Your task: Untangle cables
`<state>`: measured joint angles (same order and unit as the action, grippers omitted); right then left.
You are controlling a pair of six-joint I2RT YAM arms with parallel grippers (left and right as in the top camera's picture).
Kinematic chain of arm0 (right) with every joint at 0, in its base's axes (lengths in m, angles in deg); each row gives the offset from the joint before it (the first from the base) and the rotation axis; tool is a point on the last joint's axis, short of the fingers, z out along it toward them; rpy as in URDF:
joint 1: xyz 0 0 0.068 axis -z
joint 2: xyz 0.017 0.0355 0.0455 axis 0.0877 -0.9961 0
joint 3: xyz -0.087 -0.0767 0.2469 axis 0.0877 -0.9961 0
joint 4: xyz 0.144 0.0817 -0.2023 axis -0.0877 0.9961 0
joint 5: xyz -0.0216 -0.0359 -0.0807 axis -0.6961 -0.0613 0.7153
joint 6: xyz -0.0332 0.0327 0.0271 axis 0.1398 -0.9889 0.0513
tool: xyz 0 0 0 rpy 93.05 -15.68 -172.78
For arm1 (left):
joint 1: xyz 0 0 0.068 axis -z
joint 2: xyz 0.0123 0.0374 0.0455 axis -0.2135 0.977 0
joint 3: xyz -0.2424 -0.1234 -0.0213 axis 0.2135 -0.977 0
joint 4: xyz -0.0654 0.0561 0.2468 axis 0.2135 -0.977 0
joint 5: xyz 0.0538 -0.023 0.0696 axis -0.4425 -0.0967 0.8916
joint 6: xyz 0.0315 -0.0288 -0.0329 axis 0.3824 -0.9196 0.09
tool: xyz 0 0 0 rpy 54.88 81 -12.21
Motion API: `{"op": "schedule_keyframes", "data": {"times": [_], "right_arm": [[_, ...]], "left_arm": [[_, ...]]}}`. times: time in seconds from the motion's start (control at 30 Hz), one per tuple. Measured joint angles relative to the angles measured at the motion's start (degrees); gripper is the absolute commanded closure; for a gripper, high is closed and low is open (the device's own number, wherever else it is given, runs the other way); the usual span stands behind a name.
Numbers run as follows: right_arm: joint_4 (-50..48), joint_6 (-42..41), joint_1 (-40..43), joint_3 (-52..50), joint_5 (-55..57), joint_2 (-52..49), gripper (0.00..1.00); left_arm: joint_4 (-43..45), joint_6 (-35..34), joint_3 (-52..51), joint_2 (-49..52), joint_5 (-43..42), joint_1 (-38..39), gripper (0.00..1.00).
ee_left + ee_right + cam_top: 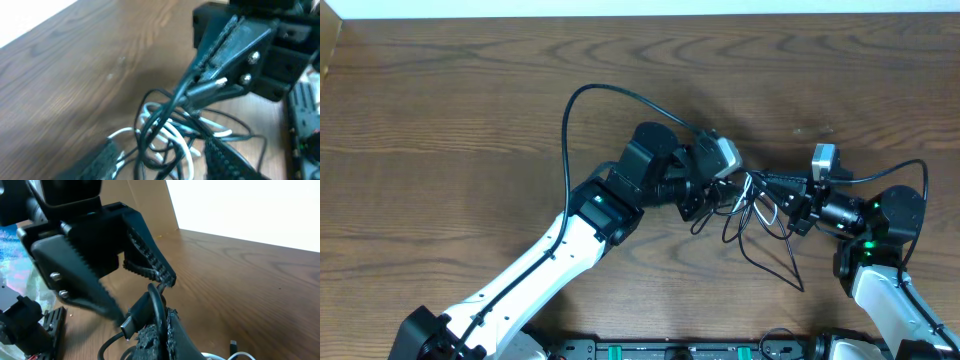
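A tangle of thin black cables [760,218] and a short white cable [176,139] hangs above the wooden table between the two arms. My right gripper [772,186] is shut on a black cable just behind its USB plug [134,319]. The left wrist view shows it [220,75] with the black cable [167,107] running down into the tangle. My left gripper [725,193] is open, and its fingers [160,165] straddle the white and black loops. In the right wrist view it [145,297] faces my right gripper [162,332] with jaws apart.
The left arm's thick black cord [570,110] arcs over the table behind the arm. The right arm's cord [910,165] loops at the right. A loose small plug [233,345] and a bit of white cable [242,356] lie beside my right fingers.
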<state>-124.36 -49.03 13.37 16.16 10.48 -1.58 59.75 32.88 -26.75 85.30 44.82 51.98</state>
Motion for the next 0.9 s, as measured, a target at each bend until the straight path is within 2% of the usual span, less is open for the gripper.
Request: {"op": "schedule_keyframes", "data": {"times": [0.03, 0.23, 0.37, 0.43, 0.47, 0.5, 0.53, 0.57, 0.63, 0.67, 0.77, 0.83, 0.9], "right_arm": [[0.0, 0.0, 0.0, 0.0, 0.0, 0.0, 0.99], [0.0, 0.0, 0.0, 0.0, -0.9, 0.0, 0.99], [0.0, 0.0, 0.0, 0.0, -1.2, 0.0, 0.99], [0.0, 0.0, 0.0, 0.0, -1.3, 0.0, 0.99], [0.0, 0.0, 0.0, 0.0, -1.3, 0.0, 0.99], [0.0, 0.1, 0.0, 0.0, -1.4, 0.0, 0.99], [0.0, 0.1, 0.0, 0.0, -1.7, 0.0, 0.99], [0.0, 0.1, 0.0, 0.0, -1.9, 0.0, 0.99], [0.0, 0.1, 0.0, 0.0, -2.1, 0.0, 0.99], [0.0, 0.1, 0.0, 0.0, -2.2, 0.0, 0.99], [0.0, 0.1, 0.0, 0.0, -2.3, 0.0, 0.99], [0.0, 0.1, 0.0, 0.0, -2.5, 0.0, 0.99], [0.0, 0.1, 0.0, 0.0, -2.5, 0.0, 0.99]], "left_arm": [[0.0, 0.0, 0.0, 0.0, -0.6, 0.0, 0.51], [-1.4, -0.1, 0.0, 0.0, -2.5, -0.1, 0.85], [-1.5, 0.1, 0.0, 0.1, -3.5, -0.2, 0.86], [-1.5, 0.1, 0.0, 0.2, -3.9, -0.2, 0.83], [-1.5, 0.1, 0.0, 0.3, -4.0, -0.2, 0.73], [-1.5, 0.1, 0.0, 0.3, -4.2, -0.2, 0.53], [-1.5, 0.1, 0.0, 0.4, -4.7, -0.2, 0.44], [-1.5, 0.1, 0.0, 0.4, -5.0, -0.1, 0.38], [-1.5, 0.2, 0.0, 0.5, -5.6, -0.1, 0.36], [-1.5, 0.0, 0.0, 0.5, -5.9, -0.1, 0.43], [-1.5, 0.1, 0.0, 0.5, -6.4, -0.1, 0.74], [-1.5, 0.1, 0.0, 0.5, -6.6, -0.1, 0.88], [-1.5, 0.2, 0.0, 0.5, -6.6, -0.1, 0.89]]}}
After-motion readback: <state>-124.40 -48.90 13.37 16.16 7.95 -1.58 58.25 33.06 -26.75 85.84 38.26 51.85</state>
